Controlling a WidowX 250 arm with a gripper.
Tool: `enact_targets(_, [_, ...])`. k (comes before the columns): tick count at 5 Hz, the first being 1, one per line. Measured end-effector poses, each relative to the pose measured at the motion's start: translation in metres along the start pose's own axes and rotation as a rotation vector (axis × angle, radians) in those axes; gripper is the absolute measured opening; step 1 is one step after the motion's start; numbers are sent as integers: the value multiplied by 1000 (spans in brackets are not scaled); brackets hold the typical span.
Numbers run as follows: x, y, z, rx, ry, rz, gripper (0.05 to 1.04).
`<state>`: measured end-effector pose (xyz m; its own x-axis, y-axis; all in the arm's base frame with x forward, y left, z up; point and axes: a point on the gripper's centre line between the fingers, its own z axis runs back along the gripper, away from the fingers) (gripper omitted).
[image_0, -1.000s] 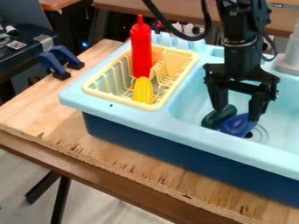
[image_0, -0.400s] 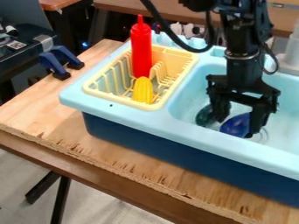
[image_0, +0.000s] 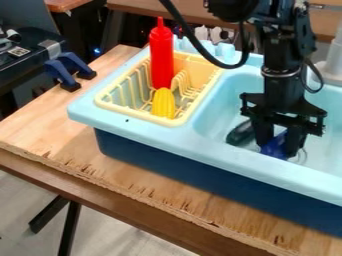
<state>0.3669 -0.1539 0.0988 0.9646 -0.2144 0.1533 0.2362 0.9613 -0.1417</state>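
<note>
Gripping the rounded blue toy (image_0: 274, 148) with the gripper (image_0: 279, 150) part-closed, risking a slip from off-centre contact.

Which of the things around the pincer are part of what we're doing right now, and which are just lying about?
In the job:
- pincer
- blue toy, right at the pincer
- sink, where the blue toy lies

Lying about:
- dark green toy
- red bottle
- yellow corn
- yellow rack
- blue clamps
</note>
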Motion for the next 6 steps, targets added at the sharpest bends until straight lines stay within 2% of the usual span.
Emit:
enact_targets(2, [0, -12, 7, -16, -38, 21, 597])
enact_targets(3, [-1, -36, 32, -16, -105, 21, 597])
enact_targets(4, [-2, -55, 38, -16, -125, -1, 597])
enact_targets(5, [2, -60, 37, -36, -128, 8, 597])
enact_targets(6, [2, -54, 13, -38, -57, 28, 597])
